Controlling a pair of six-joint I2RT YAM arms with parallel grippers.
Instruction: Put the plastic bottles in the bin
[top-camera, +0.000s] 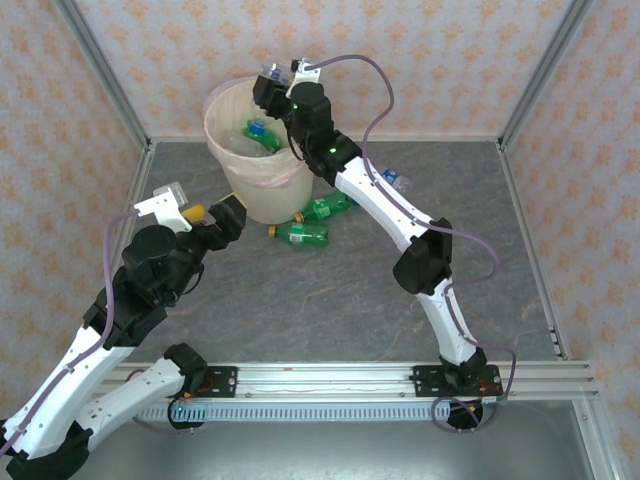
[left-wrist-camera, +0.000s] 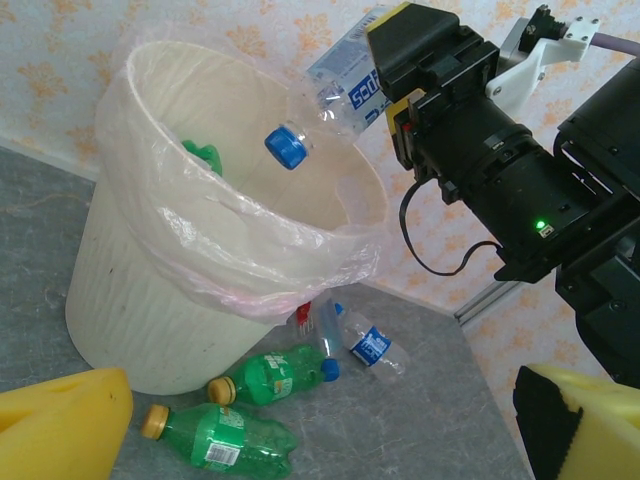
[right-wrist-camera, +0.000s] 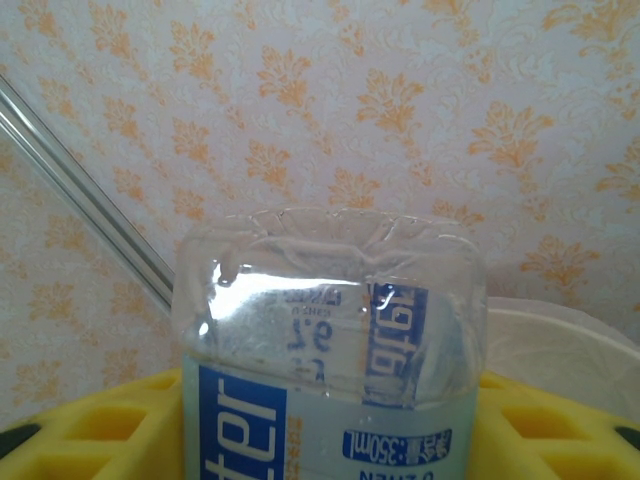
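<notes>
Clear plastic, blue-capped and blue-labelled, the bottle (left-wrist-camera: 340, 85) hangs tilted cap-down over the open mouth of the bin (left-wrist-camera: 130, 310), likely so that it falls straight inside on release; the right gripper (left-wrist-camera: 378, 78) is part closed and clamped on its labelled body, the yellow pads (right-wrist-camera: 90, 430) pressing either side; the bin stands toward the far-left corner of the table (top-camera: 300, 320), with a green bottle (left-wrist-camera: 200, 155) already inside; two green bottles (left-wrist-camera: 225, 440) with yellow caps and some clear bottles (left-wrist-camera: 370, 345) lie on the table at the bin's foot, not yet collected; the left gripper (top-camera: 212, 214) hangs near the table's left edge, jaws spread wide and holding nothing, facing those bottles, probably ready for one.
</notes>
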